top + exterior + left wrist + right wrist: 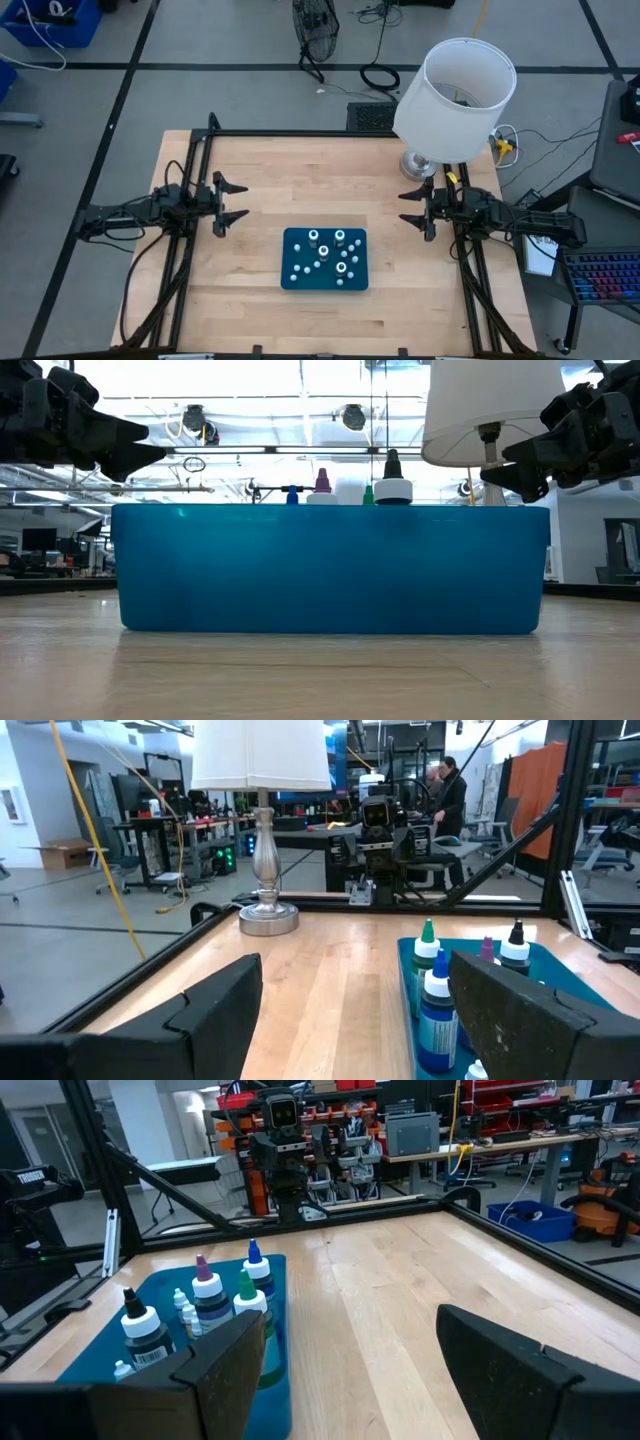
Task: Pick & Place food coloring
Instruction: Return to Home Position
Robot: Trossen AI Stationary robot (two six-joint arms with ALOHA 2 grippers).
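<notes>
A teal tray (300,272) sits at the middle of the table toward the near edge. Several small food coloring bottles (323,251) stand upright in it on their bases, white collars and coloured tips showing. Their tips (322,482) poke above the tray wall (330,570) in the low view. Some smaller white-capped bottles stand on the tray floor between them. My left gripper (243,200) hovers open to the left of the tray and a little farther back. My right gripper (403,207) hovers open to its right. In the wrist views, the bottles (437,1010) (207,1295) stand ahead of each gripper's fingers.
A lamp with a white shade (455,90) stands on its metal base (418,163) at the table's far right, just behind my right gripper. Black frame rails (300,133) run along the table's far, left and right edges. Bare wood lies between each gripper and the tray.
</notes>
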